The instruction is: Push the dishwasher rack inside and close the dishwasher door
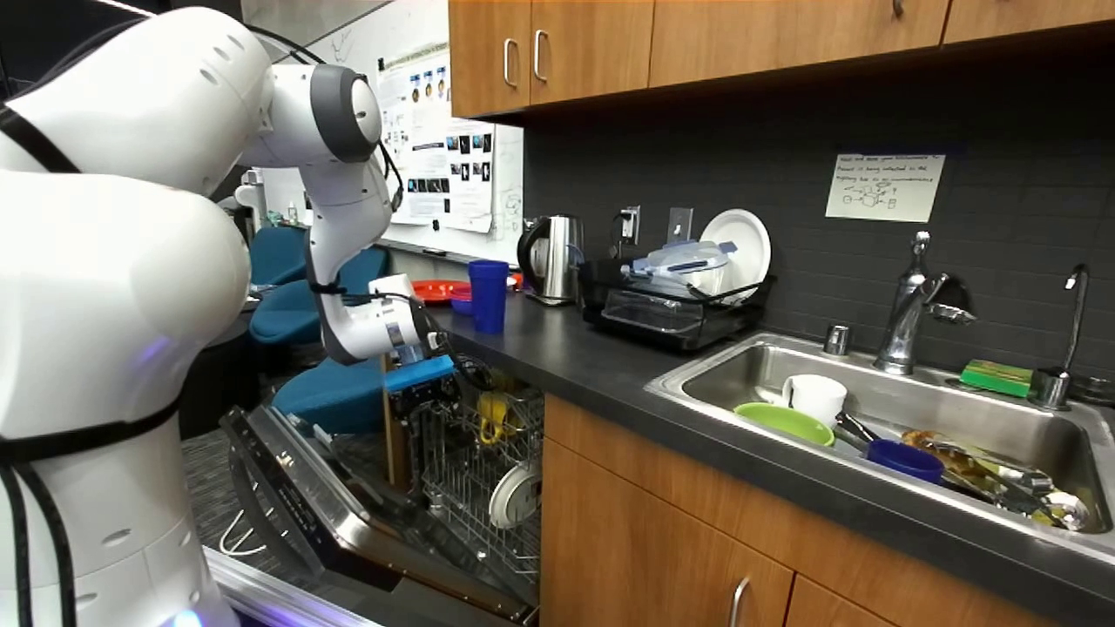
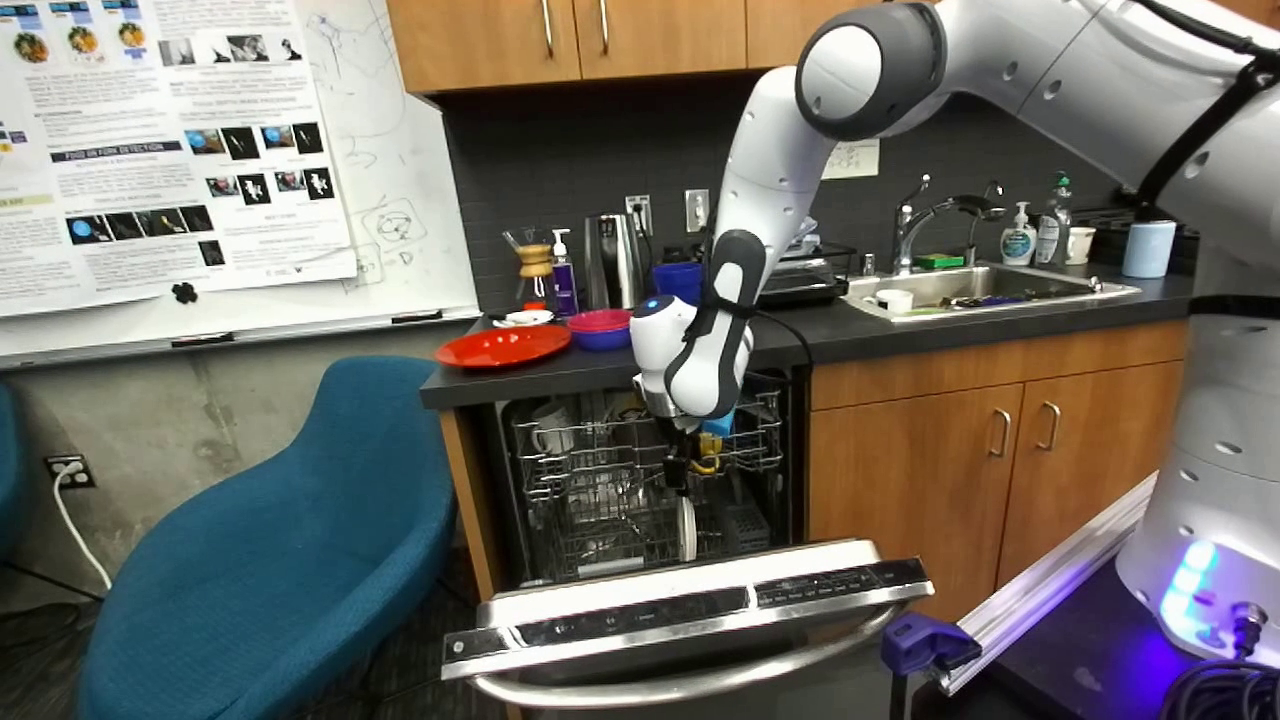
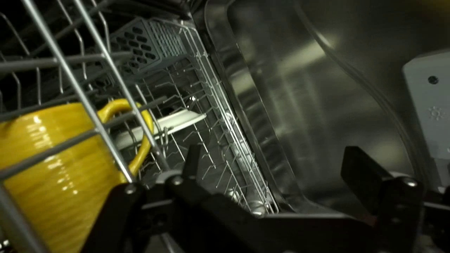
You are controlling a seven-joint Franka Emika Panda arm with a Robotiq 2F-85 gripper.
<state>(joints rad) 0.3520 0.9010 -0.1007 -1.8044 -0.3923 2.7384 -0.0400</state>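
Spread wide, the hand (image 3: 270, 161) hangs near the yellow mug (image 3: 52, 182) in the dishwasher rack (image 3: 100, 129), the dishwasher door (image 2: 690, 610) aslant.

Wood upper cabs (image 2: 660, 35) hang above a dk. wall (image 1: 784, 165) w/ a handwritten note (image 1: 884, 187) posted on it; wood base cabs (image 2: 905, 470) carry a blk. counter (image 1: 557, 344). Adj. whiteboard (image 2: 400, 140), w/ marker sketches (image 2: 393, 228), bears a poster (image 2: 170, 170) above bare concrete (image 2: 215, 400), where a white cord (image 2: 82, 547) plugs into an outlet (image 2: 84, 480). Blue chairs (image 2: 270, 560) stand nr. the counter's end; floor (image 1: 207, 479), dk. gray.
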